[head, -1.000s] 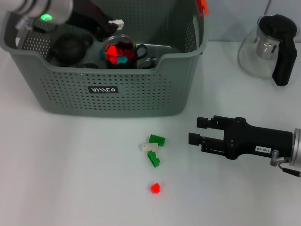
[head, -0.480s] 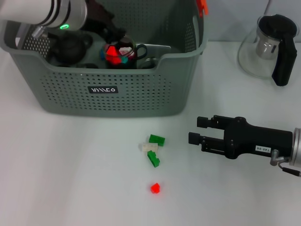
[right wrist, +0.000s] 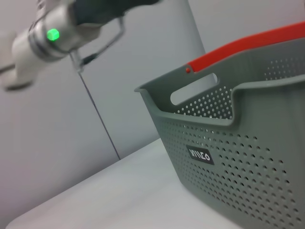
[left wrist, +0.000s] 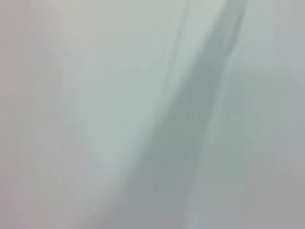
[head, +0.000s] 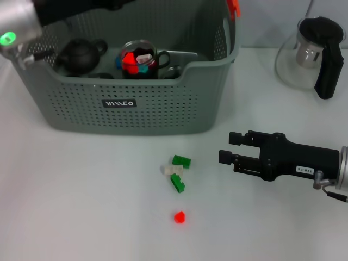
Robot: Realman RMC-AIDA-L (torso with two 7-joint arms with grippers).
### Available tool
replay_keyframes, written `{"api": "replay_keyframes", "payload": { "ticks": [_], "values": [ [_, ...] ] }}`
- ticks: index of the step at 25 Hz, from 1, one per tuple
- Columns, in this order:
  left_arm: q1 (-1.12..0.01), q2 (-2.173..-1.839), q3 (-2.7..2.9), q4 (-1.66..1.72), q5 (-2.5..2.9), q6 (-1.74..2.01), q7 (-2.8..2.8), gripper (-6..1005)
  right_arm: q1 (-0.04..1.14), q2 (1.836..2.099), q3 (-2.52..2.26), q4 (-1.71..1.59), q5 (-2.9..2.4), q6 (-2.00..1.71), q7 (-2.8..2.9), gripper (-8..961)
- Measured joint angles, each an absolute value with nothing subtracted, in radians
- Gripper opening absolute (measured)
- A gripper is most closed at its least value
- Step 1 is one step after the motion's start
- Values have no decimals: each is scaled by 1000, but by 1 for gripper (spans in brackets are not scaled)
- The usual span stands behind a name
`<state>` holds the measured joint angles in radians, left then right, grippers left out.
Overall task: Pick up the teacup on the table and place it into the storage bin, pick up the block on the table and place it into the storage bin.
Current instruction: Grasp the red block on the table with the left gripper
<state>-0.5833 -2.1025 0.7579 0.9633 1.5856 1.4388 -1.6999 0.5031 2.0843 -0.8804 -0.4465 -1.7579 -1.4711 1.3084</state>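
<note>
Blocks, loose, on the white tabletop nearest the camera: one small red plastic block, alone; just beyond it a tight cluster of two green blocks with a pale cream block touching between them. None has shifted over the past second; this half of the task is already under way.

Right claw, black, lies low over the tabletop to the right of the cluster, near but apart from it, its two fingers spread and empty, pointing toward the blocks. It has barely stirred since a second ago. Judgement: it stays still; the left claw is to take a block next.

Storage bin, large grey perforated plastic basket with orange-red handle clip and black label, stands beyond the blocks. Contents: clear glass teacup with dark handle, upright, holding red, blue and white pieces; a black teapot beside it on the robot's left; a metallic item behind the cup, too hidden to name.

Change noted: the left arm, reaching into the bin over the teacup half a second ago, has now risen out toward the far left corner; the left claw sits at the frame edge, state cannot be told. The white block lies in the teacup, so that placement reads as done.

Farthest right: clear glass pitcher with black handle, well apart from the bin.
</note>
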Motion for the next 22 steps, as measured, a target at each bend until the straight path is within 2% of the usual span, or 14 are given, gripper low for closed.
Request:
{"api": "replay_keyframes", "payload": {
  "ticks": [6, 14, 22],
  "values": [
    [-547, -2077, 605, 652, 1544, 1782, -1404, 753, 506, 2085, -880, -447, -1758, -1471, 1308, 673],
    [-367, -2156, 603, 617, 1804, 1813, -1038, 754, 510, 2086, -880, -442, -1756, -1471, 1308, 673],
    [-354, -2168, 606, 565, 2061, 1755, -885, 751, 503, 2086, -879, -440, -1756, -1471, 1313, 674]
  ]
}}
